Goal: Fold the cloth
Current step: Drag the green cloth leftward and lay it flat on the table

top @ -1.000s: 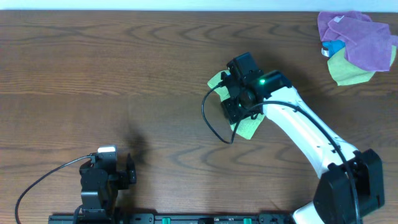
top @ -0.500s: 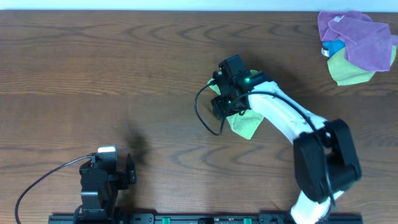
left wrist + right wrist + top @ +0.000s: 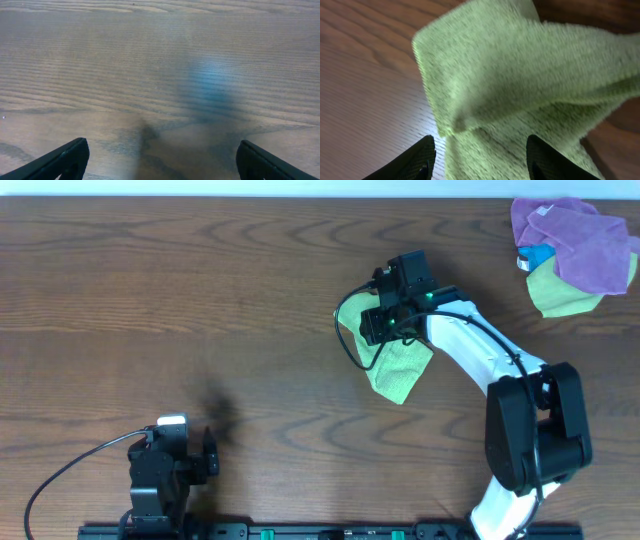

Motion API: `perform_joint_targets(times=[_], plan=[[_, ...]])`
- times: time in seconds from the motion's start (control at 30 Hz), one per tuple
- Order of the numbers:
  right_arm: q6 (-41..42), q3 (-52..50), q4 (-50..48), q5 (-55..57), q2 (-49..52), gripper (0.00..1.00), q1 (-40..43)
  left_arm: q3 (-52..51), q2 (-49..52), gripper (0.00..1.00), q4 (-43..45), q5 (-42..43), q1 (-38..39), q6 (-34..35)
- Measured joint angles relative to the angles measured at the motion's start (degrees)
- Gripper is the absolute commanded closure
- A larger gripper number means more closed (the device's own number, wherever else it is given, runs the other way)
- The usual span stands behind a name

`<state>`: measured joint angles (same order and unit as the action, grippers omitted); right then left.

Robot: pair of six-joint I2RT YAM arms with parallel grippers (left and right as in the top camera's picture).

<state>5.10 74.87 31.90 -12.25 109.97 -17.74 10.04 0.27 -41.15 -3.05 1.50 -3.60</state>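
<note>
The cloth [image 3: 397, 369] is a light lime-green towel lying bunched and partly doubled over at the table's middle right. My right gripper [image 3: 392, 326] hovers over its upper edge and hides part of it. In the right wrist view a folded flap of the cloth [image 3: 520, 65] lies on a lower layer. The right gripper [image 3: 480, 160] stands open there, its dark fingertips [image 3: 415, 162] either side of the fabric without pinching it. My left gripper [image 3: 172, 464] rests near the front edge, far from the cloth. The left gripper [image 3: 160, 162] is wide open over bare wood.
A purple cloth [image 3: 580, 238] is bunched with a yellower green cloth [image 3: 560, 296] and a small blue item [image 3: 536, 257] at the back right corner. A black cable [image 3: 347, 345] loops from the right wrist beside the cloth. The table [image 3: 200, 300] is dark wood.
The right gripper swung left over the cloth, then came back right and toward the far side, uncovering more of the cloth. The left arm has not moved.
</note>
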Motion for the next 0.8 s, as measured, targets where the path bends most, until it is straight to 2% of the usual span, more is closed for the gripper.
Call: perform_joint_targets(times=[0.63, 0.8], plan=[[3.89, 0.02, -0.57, -4.00, 4.96, 0.42, -1.51, 0.00, 0.00, 0.05, -0.02, 0.00, 0.00, 0.00], [4.81, 0.02, 0.68, -2.95, 4.94, 0.53, -1.49, 0.00, 0.00, 0.05, -0.02, 0.02, 0.00, 0.00]])
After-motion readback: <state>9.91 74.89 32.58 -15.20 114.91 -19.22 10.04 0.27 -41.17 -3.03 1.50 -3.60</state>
